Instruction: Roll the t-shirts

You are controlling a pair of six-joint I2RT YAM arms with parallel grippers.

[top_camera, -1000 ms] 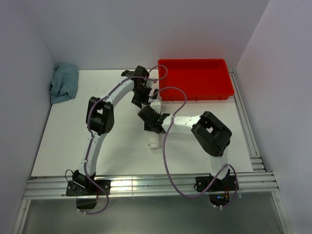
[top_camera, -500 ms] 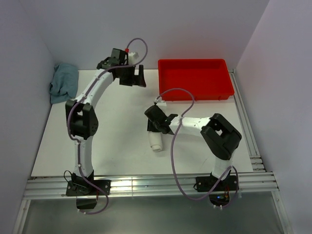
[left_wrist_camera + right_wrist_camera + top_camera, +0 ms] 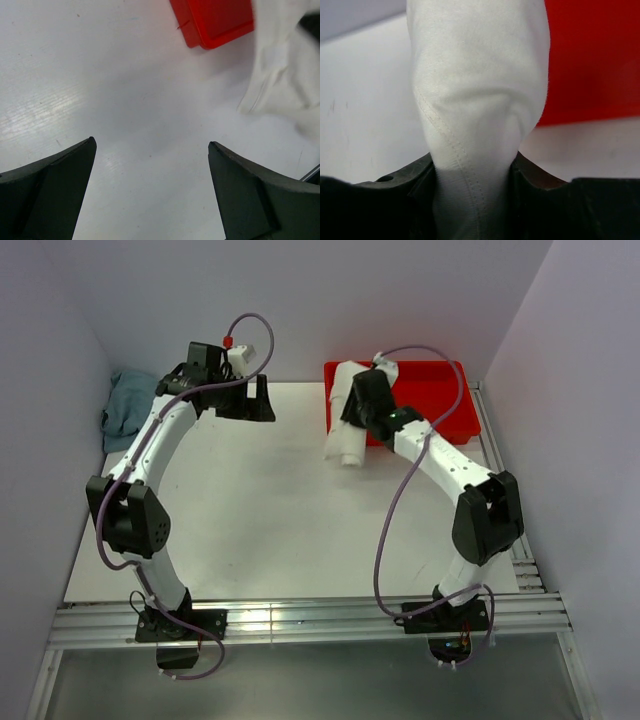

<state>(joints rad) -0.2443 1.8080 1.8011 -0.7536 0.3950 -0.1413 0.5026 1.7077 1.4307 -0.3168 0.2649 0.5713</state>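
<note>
At 1 o'clock on the table (image 3: 280, 520), top view: right gripper (image 3: 362, 405) is clamped on the t-shirt (image 3: 345, 425). The jaws are partly closed, pinching fabric between them.

- T-shirt: cream-white, thin soft cotton, rolled into a stubby cylinder. In the top view it lies across the left rim of the red bin (image 3: 440, 405), with one end over the bin corner and the other over the table at the bin's 7 o'clock. Can't tell if it touches the rim or the table.
- Right wrist view: the roll (image 3: 480, 100) runs up toward 12 o'clock from between the black fingers (image 3: 530, 182). It is squeezed narrow at the grip and bulges rounder beyond it. A double-stitched hem line runs diagonally down into the pinch, and the knit shows a fine weave.
- Red bin: rectangular, glossy hard plastic with rounded corners and a raised lip. It fills 1–3 o'clock in the right wrist view (image 3: 595, 60).
- Left gripper (image 3: 250, 400): at 11 o'clock on the table, jaws spread wide with nothing between them. In the left wrist view, two matte black wedge-shaped fingers (image 3: 50, 200) frame bare table.
- The left wrist view also catches the bin corner (image 3: 215, 22) at 1 o'clock and the t-shirt (image 3: 280, 75) at 2 o'clock, with a seam visible.
- Table: white, smooth, faintly ribbed sheen.
- Blue cloth (image 3: 130, 410): crumpled soft heap at 10 o'clock against the left wall, well apart from both grippers.
</note>
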